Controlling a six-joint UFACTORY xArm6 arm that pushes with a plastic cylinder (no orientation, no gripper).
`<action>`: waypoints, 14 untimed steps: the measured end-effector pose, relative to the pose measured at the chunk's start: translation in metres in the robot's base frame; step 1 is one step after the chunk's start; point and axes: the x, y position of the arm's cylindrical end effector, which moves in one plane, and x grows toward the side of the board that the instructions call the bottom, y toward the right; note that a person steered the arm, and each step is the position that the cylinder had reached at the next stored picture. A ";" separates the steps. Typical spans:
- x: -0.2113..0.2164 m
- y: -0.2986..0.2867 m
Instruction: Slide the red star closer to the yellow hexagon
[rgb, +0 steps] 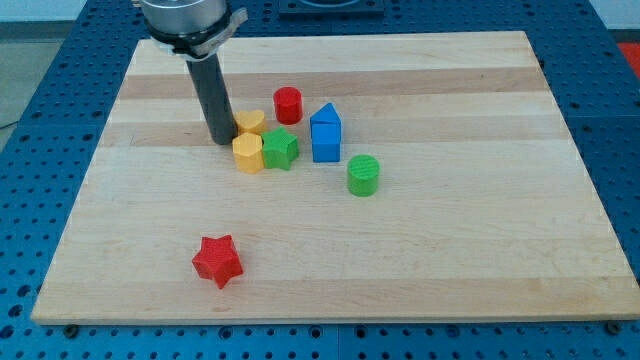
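Observation:
The red star (218, 261) lies alone near the view's bottom left of the wooden board (450, 250). The yellow hexagon (248, 153) sits well above it, in a cluster near the middle. My tip (220, 141) rests on the board just left of the yellow hexagon and of a yellow heart-shaped block (249, 123), close to both. The tip is far from the red star.
A green star (281, 149) touches the yellow hexagon's right side. A red cylinder (288, 104) stands above it. A blue cube and a blue triangle block (325, 133) are to the right, and a green cylinder (363, 175) lies lower right of the cluster.

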 end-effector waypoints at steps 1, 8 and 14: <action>0.000 0.005; 0.193 -0.042; 0.168 0.045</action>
